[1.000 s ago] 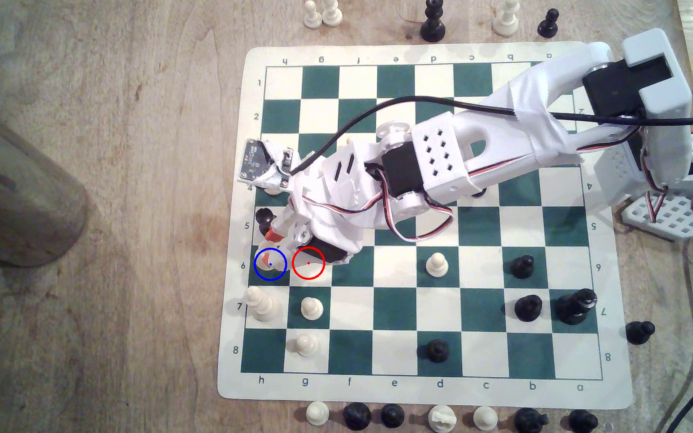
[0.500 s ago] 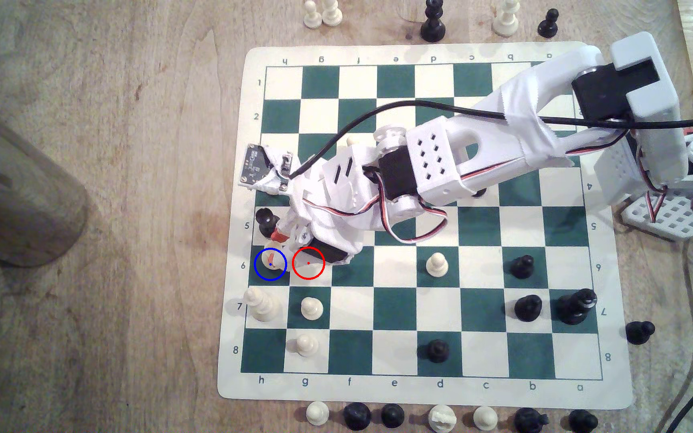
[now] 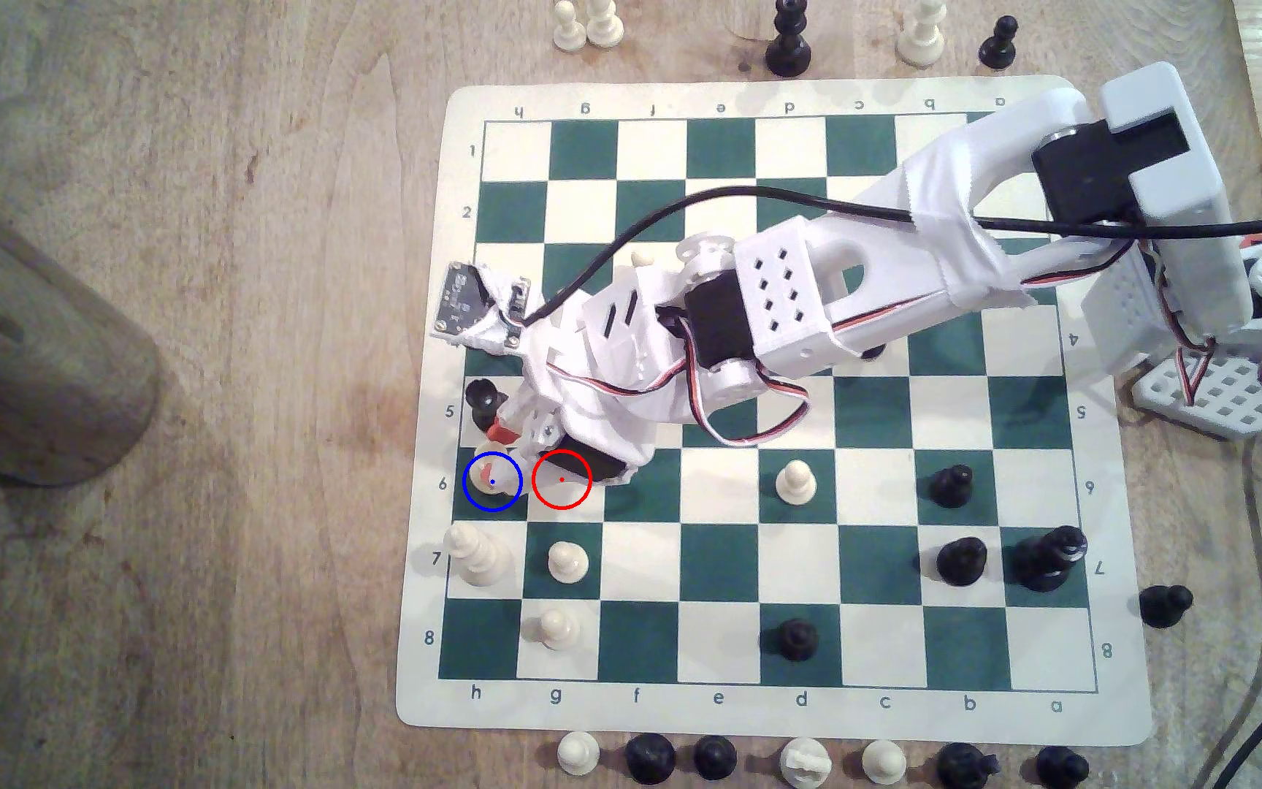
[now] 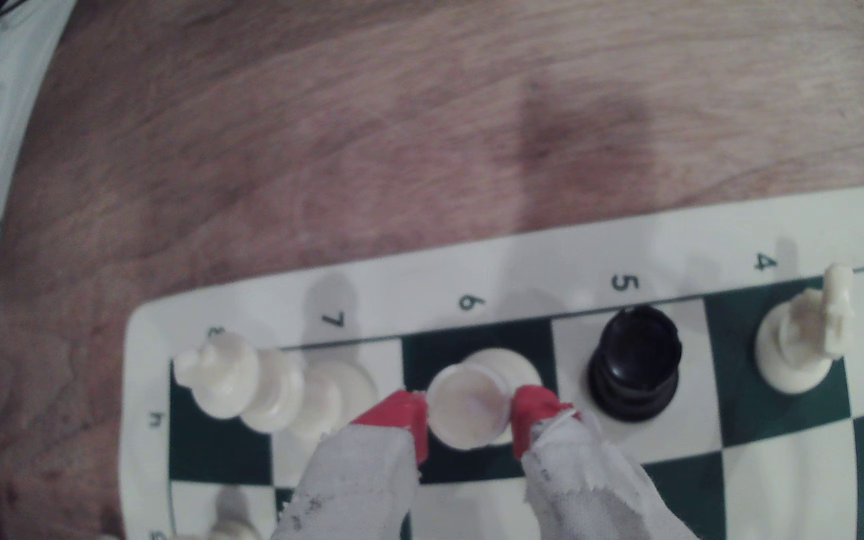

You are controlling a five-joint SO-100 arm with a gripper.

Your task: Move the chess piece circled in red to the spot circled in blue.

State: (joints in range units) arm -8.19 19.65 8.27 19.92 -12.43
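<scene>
Worn wooden table (image 3: 233,379), matte vinyl chessboard (image 3: 764,717) with green and cream squares. Gripper (image 4: 469,410) with red-tipped, tape-wrapped fingers (image 4: 399,415) sits narrow around the chess piece (image 4: 471,410); contact unclear. Smooth cream plastic piece, round base, stands on the spot (image 3: 473,501), one square nearer the board's h-edge than the red-ringed square (image 3: 571,497). Beyond: glossy black piece (image 4: 633,363).

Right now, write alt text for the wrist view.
The hand has its red-tipped fingers on either side of a cream-white plastic chess piece standing on a dark green square by the board's edge at row 6. A black rook stands one square away.
</scene>
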